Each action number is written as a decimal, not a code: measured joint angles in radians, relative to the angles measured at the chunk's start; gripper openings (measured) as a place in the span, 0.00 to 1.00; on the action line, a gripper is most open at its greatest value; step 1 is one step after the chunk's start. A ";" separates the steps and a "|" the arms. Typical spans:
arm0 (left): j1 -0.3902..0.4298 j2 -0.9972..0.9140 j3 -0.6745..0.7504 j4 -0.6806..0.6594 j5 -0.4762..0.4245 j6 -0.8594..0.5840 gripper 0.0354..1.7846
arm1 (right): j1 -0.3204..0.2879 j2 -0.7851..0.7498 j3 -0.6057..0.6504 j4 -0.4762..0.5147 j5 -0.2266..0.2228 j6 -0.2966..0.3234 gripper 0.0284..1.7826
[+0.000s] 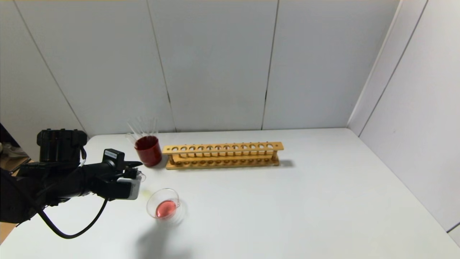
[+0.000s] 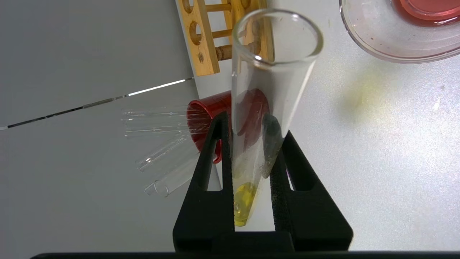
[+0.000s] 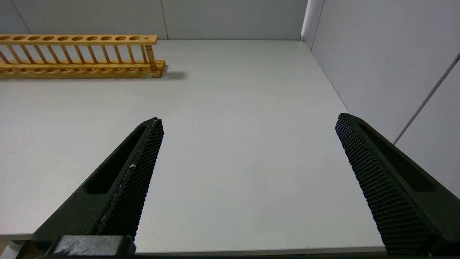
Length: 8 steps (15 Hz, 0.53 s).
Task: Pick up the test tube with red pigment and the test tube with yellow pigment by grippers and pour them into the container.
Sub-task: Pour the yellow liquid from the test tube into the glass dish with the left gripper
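From the head view, the left gripper (image 1: 138, 172) is hanging above the white table (image 1: 323, 201), just left of the glass dish (image 1: 164, 205), which is already holding a pool of red liquid. The yellow tube is hard to make out here beyond a glint at the fingertips. The dish is small, so I judge that a pour begun this far to the side is risking liquid landing on the table; a faint yellowish mark (image 1: 145, 193) is already showing beside the dish. A red cup (image 1: 148, 150) of empty clear tubes (image 1: 142, 126) and a wooden rack (image 1: 222, 155) are standing behind, close enough that a wide swing could knock them.

In the left wrist view, the fingers (image 2: 212, 151) are closing on the yellow tube (image 2: 264, 108) low on its length, with a little yellow liquid (image 2: 243, 201) sitting at the round end. Smooth glass between narrow fingers could slip or twist while tipping. No tube with red liquid is showing in any view.

In the right wrist view, the right gripper (image 3: 248, 126) is holding nothing, its fingers spread wide over bare table near the rack's far end (image 3: 151, 54). Pale grey wall panels (image 3: 377, 54) are enclosing the table at the back and right.
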 joint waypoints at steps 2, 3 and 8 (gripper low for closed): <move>0.004 0.007 -0.011 0.000 0.000 0.035 0.17 | 0.000 0.000 0.000 0.000 0.000 0.000 0.98; 0.006 0.011 -0.015 0.000 0.000 0.046 0.17 | 0.000 0.000 0.000 0.000 0.000 0.000 0.98; 0.009 0.027 -0.019 0.001 -0.006 0.087 0.17 | 0.000 0.000 0.000 0.000 0.000 0.000 0.98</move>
